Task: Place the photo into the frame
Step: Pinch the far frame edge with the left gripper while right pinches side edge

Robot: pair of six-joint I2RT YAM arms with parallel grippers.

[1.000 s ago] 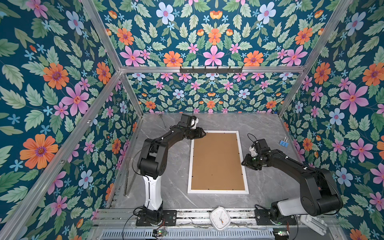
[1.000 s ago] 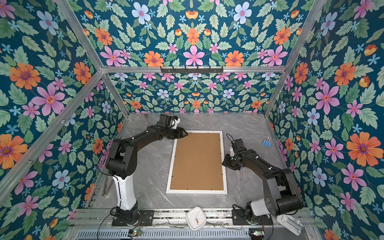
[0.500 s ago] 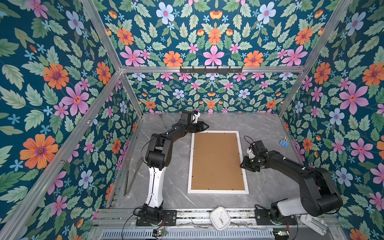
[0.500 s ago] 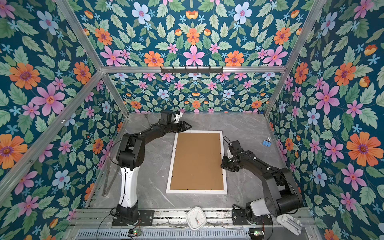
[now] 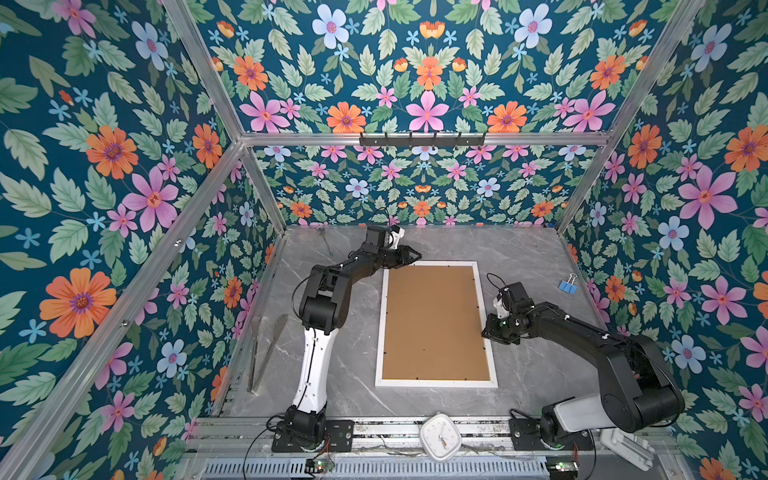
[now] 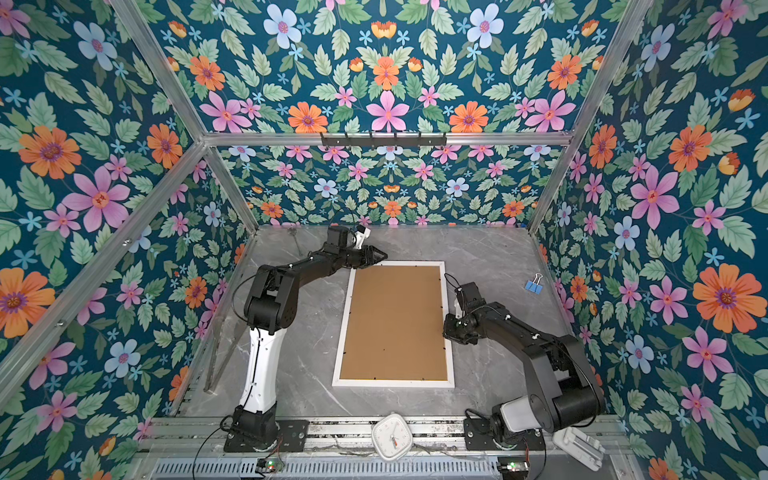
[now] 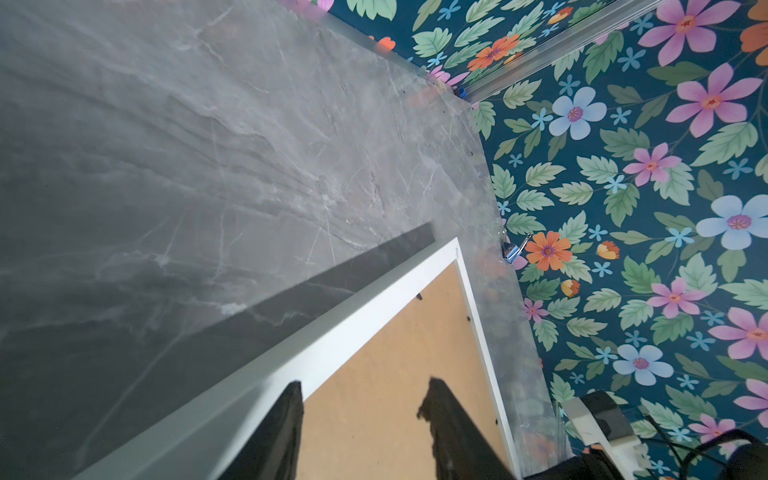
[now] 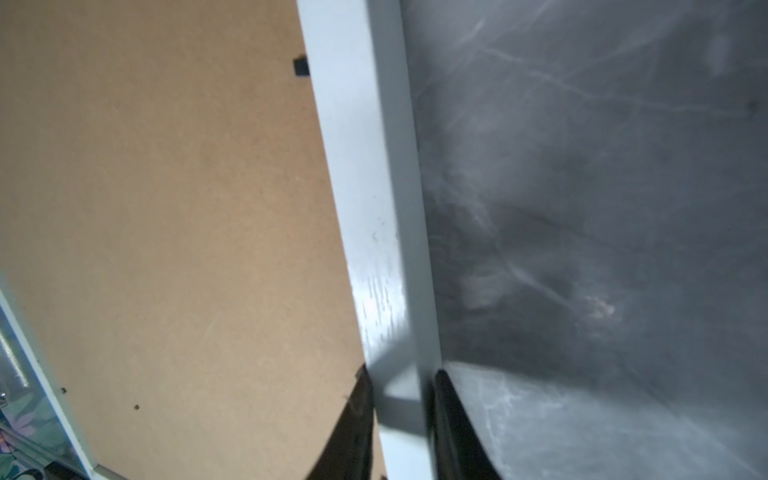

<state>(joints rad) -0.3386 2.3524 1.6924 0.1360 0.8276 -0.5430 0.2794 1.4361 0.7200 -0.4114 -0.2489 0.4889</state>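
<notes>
Top views overhead, whole cell; wrist views close, sharing frame (image 7: 353, 322).

The frame (image 5: 436, 383) looks smooth white-painted, its backing board (image 5: 434, 324) matt brown fibreboard, the table (image 5: 536, 257) polished grey marble.

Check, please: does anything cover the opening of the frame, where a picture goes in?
Yes. A brown backing board fills the whole opening of the frame, which lies back side up, with small black tabs along its inner edge. The photo itself is not in view.
</notes>
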